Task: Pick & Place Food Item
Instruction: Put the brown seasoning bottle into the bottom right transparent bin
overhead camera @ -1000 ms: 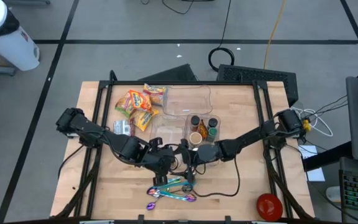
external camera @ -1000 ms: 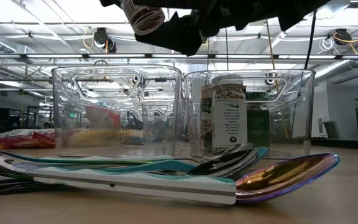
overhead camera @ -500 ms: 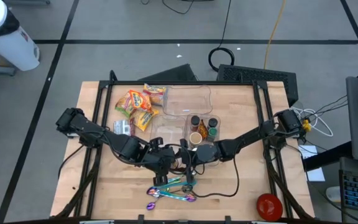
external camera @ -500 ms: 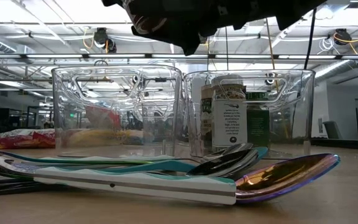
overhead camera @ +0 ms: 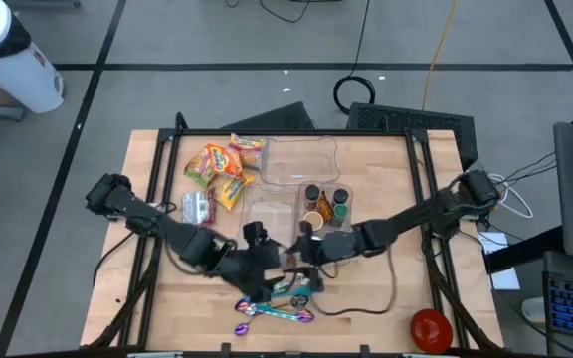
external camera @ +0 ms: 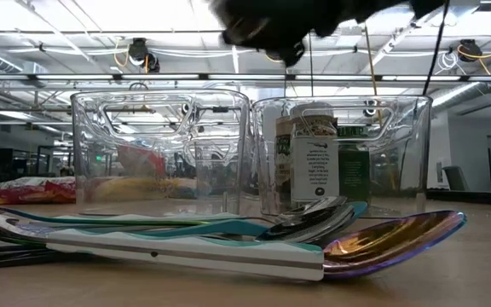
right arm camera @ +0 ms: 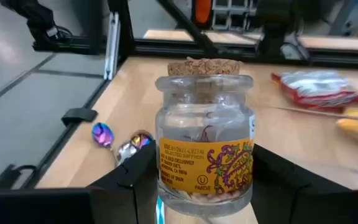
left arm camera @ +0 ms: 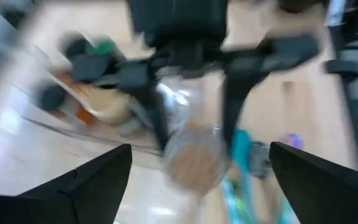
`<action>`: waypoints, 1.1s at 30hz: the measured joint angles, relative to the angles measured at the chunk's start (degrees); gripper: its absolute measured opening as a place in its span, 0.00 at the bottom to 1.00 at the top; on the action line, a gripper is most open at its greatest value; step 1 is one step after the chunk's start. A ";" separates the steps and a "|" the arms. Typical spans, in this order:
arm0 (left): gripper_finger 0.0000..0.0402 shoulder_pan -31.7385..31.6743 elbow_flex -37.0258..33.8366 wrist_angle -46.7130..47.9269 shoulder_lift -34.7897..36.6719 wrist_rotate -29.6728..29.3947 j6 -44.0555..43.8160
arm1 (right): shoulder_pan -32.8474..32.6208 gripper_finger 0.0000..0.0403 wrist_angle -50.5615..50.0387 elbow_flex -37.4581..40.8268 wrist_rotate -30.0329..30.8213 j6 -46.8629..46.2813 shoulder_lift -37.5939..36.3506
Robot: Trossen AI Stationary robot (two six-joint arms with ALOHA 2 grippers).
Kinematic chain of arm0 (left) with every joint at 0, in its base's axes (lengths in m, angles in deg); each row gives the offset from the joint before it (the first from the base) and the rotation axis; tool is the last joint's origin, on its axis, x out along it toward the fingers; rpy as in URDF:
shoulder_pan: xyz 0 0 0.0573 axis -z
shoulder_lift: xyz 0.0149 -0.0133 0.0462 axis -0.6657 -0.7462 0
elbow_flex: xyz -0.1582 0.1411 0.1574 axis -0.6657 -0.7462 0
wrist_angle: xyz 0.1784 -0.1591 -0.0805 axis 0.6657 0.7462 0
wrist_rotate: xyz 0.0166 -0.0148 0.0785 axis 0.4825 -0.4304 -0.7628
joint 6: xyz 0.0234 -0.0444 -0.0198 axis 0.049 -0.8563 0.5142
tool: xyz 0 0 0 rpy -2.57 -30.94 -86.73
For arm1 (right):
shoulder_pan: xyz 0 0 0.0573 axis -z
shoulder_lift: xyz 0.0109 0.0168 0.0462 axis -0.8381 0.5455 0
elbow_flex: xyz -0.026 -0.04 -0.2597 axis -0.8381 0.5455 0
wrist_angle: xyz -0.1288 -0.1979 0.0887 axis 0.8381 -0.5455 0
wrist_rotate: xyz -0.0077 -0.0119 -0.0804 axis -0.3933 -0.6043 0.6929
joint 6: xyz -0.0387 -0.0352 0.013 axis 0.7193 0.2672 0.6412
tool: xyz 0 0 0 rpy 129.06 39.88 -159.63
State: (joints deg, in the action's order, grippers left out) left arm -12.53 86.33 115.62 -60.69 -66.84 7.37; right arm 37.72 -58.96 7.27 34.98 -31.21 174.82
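A small glass jar (right arm camera: pixel 205 162) with a cork lid and a yellow label is held up above the table by my right gripper (right arm camera: pixel 205 193), which is shut on it. In the high view my right gripper (overhead camera: pixel 298 257) is at the table's middle, above the cutlery. My left gripper (left arm camera: pixel 197 183) faces the jar (left arm camera: pixel 194 158) from the left with its fingers wide open and clear of it. In the low view both grippers are only a dark blur (external camera: pixel 271 17) at the top edge. My right gripper pinches the jar's lower body (right arm camera: pixel 166 183) between its two fingers, one on each side. The fingers come at it about level from the table's right. The jar stands upright in the hold, cork up, lifted clear of the table.
Coloured cutlery (overhead camera: pixel 282 298) lies below the grippers near the front edge. Behind them stand clear bins (overhead camera: pixel 267 211), one (overhead camera: pixel 328 221) with spice jars, and a larger one (overhead camera: pixel 301 159). Snack bags (overhead camera: pixel 222 169) lie at the far left and a red object (overhead camera: pixel 431 328) at the near right.
My right gripper has shut on the jar and taken it over. My left gripper has opened, let go of the jar and risen a little. The jar has left the low view.
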 joint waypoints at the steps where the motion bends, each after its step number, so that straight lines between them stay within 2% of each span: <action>1: 0.96 0.97 -0.03 -1.05 0.07 -3.32 2.44 | -0.56 0.44 -0.28 1.67 1.50 0.06 -1.99; 5: 0.90 3.96 -0.03 -6.43 0.19 -13.86 7.82 | -2.27 0.44 0.35 9.53 8.39 0.33 -9.85; 7: 0.87 4.47 -0.03 -8.53 0.23 -14.94 10.20 | -3.35 0.44 2.88 13.69 13.21 0.39 -14.74; 9: 0.84 4.13 -1.27 -14.48 0.32 -15.03 13.92 | -4.14 0.44 7.16 17.76 16.59 0.70 -19.10; 11: 0.83 2.51 -4.21 -23.71 0.38 -11.55 18.48 | -4.72 0.44 9.11 21.54 17.74 0.89 -23.27; 14: 0.81 -1.69 -10.12 -38.08 0.30 -0.10 24.70 | -4.91 0.44 11.64 25.62 17.98 0.85 -28.96; 16: 0.80 -5.02 -14.19 -46.34 0.30 5.57 26.36 | -5.28 0.44 12.10 27.47 18.08 0.81 -32.10; 18: 0.80 -8.29 -18.66 -53.46 0.89 8.51 26.38 | -5.73 0.44 11.55 29.28 17.97 0.83 -34.48; 22: 0.82 -14.52 -28.50 -64.50 4.56 13.20 24.14 | -6.50 0.44 11.61 31.50 18.08 1.43 -38.50; 26: 0.83 -18.04 -39.87 -73.13 13.75 16.40 22.33 | -7.12 0.44 11.43 33.03 19.66 2.92 -41.79; 33: 0.80 -19.33 -56.84 -83.77 30.71 13.77 24.82 | -6.62 0.44 11.42 34.24 20.44 10.72 -44.87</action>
State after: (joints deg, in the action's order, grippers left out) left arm -31.86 29.49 31.85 -29.98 -53.07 32.19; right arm 31.10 -47.54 41.52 55.43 -20.49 129.94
